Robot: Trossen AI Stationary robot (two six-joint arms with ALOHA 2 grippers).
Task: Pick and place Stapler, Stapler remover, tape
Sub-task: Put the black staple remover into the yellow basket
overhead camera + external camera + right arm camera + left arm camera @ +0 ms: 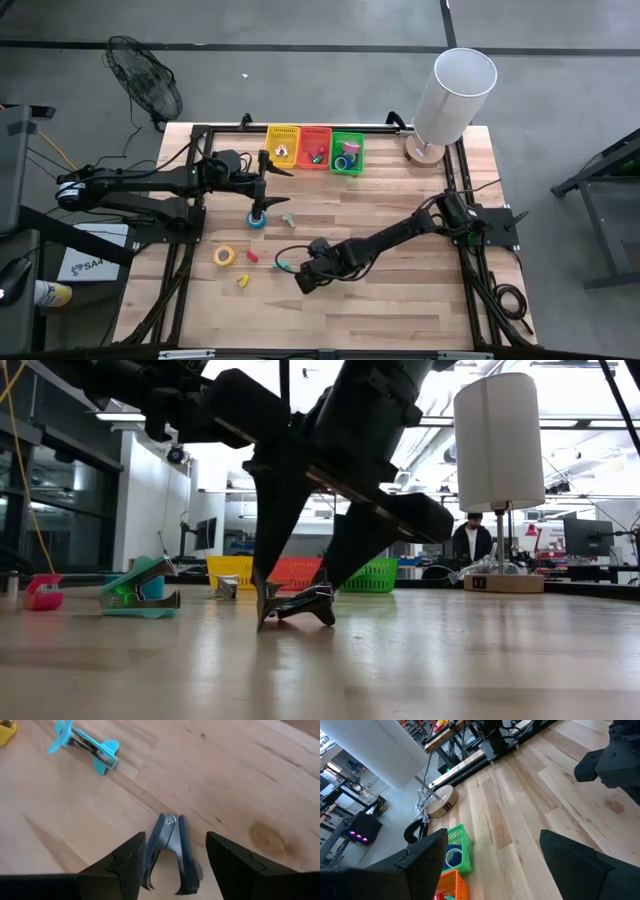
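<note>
I see the wooden surface (400,300) carrying everything, with a tall white cylinder lamp (452,95) standing at its far right corner. Along the far edge I note three baskets side by side: the yellow basket (283,146), the red basket (315,147) and the green basket (347,152), the green one holding a blue roll as the left wrist view shows. The left arm reaches in from the left side, and its left pincer (258,205) stands released, fingers spread wide, high over the surface and pointing sideways to the right, the tips past a blue tape roll (257,220) left of the surface's middle. The right arm stretches from the right side toward the centre front, and its right pincer (172,857) is part open, its two fingers set on either side of a dark stapler remover (170,852) lying on the wood; it straddles the remover, not yet clenched on it. Just beyond that I record a teal stapler remover (87,747), apart from the pincer. Toward the front left I find a yellow tape roll (224,256) lying flat, a small red piece (251,256) beside it, and a small yellow piece (242,281) nearer the front edge.
</note>
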